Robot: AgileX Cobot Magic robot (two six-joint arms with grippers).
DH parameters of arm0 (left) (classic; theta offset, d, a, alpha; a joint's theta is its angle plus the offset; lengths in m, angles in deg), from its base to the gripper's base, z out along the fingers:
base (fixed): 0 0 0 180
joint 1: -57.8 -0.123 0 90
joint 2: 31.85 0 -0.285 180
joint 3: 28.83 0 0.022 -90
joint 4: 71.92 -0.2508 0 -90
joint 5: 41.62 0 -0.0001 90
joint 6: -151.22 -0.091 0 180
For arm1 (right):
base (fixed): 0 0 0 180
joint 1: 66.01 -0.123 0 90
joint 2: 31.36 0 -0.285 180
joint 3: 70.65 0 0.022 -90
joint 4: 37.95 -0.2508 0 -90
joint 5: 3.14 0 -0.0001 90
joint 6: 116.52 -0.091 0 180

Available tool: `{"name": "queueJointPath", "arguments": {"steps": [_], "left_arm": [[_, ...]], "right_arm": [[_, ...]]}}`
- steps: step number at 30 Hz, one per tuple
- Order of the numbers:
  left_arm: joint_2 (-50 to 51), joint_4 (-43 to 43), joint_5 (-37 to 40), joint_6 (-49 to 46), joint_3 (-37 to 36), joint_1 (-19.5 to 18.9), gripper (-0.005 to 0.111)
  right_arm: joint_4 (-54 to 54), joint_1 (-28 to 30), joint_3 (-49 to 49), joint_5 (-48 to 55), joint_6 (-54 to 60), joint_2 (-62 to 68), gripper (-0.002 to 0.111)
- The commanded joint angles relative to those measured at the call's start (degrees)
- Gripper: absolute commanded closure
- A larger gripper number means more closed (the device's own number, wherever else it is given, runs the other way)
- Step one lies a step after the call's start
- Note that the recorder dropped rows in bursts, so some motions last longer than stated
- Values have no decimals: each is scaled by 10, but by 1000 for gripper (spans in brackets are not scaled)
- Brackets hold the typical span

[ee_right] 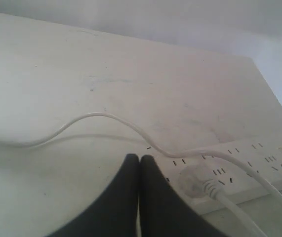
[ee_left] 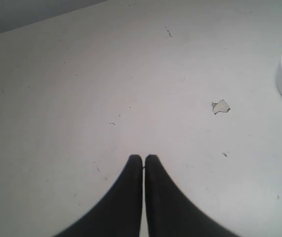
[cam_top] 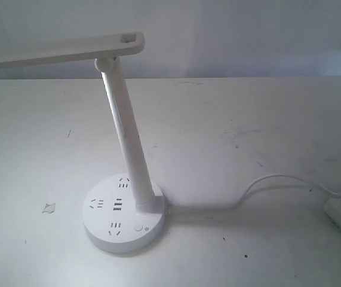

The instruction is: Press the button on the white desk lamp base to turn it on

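White plastic throughout: white desk lamp [cam_top: 125,119] with slim leaning column, flat bar head and round disc base [cam_top: 98,236] marked with dark socket slots and USB ports. Stands left of middle on pale table [cam_top: 248,107], toward the near edge in the exterior view. Small grey-ringed button [cam_top: 138,227] on top of disc, just beside column foot. Head not visibly lit.

Step in hand, as judged: approach, contact not yet made. Pinched closed and empty: left gripper [ee_left: 143,159], over table, base rim at edge of its view. Likewise closed and empty: right gripper [ee_right: 139,159], over cord [ee_right: 96,118] beside power strip [ee_right: 239,165].

Next move probably calls for closed tips brought above button, then short straight press, clear of column.
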Motion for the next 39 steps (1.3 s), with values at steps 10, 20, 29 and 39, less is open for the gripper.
{"name": "queueJointPath", "arguments": {"steps": [10,20,29,39], "left_arm": [[-3,3,-2,0,2,-1,106],[-3,3,-2,0,2,-1,106],[-3,3,-2,0,2,-1,106],[-3,3,-2,0,2,-1,106]], "right_arm": [[24,0,-3,3,-25,-2,108],[68,1,-3,3,-75,-2,108],[68,1,-3,3,-75,-2,108],[68,1,-3,3,-75,-2,108]]}}
